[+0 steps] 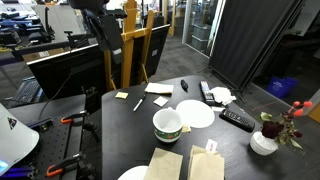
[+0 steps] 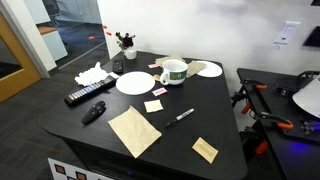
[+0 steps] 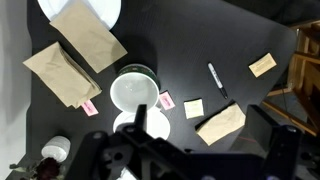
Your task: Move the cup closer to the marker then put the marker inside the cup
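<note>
The cup (image 1: pixel 167 123), wide and white with a green band, stands upright next to a white plate (image 1: pixel 197 114). It also shows in the other exterior view (image 2: pixel 173 72) and in the wrist view (image 3: pixel 133 90). The marker (image 2: pixel 180 116), a slim white and black stick, lies flat on the black table about two cup widths away; it shows in an exterior view (image 1: pixel 138 104) and in the wrist view (image 3: pixel 215 78). My gripper (image 3: pixel 205 130) hangs high above the table, open and empty. The arm (image 1: pixel 100 30) rises at the table's far side.
A second plate (image 2: pixel 133 82), brown paper bags (image 3: pixel 75 55), a tan napkin (image 2: pixel 135 130), sticky notes (image 2: pixel 153 105), a remote (image 2: pixel 85 95), a stubby black object (image 2: pixel 93 112) and a flower vase (image 1: pixel 265 140) lie around on the table. An easel (image 1: pixel 135 50) stands beside it.
</note>
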You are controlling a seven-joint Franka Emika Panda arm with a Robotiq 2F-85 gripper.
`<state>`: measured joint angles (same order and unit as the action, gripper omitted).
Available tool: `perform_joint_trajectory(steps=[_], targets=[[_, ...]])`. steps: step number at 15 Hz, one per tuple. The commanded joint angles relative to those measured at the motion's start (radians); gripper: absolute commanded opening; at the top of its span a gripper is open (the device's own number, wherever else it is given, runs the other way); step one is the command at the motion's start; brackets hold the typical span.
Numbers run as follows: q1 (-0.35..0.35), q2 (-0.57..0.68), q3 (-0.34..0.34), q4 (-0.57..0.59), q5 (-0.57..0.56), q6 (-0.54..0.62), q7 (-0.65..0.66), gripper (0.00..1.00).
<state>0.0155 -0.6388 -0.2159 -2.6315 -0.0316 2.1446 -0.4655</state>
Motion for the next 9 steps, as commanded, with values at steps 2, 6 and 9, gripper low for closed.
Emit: perform_joint_trajectory(steps=[2,6,9], targets=[[0.009,0.166,0.000,0.036,-0.015,0.138,-0.048,1.00],[0.001,0.289,0.025,0.029,-0.022,0.299,-0.012,1.00],[-0.004,0.390,0.039,0.044,-0.024,0.365,-0.003,1.00]])
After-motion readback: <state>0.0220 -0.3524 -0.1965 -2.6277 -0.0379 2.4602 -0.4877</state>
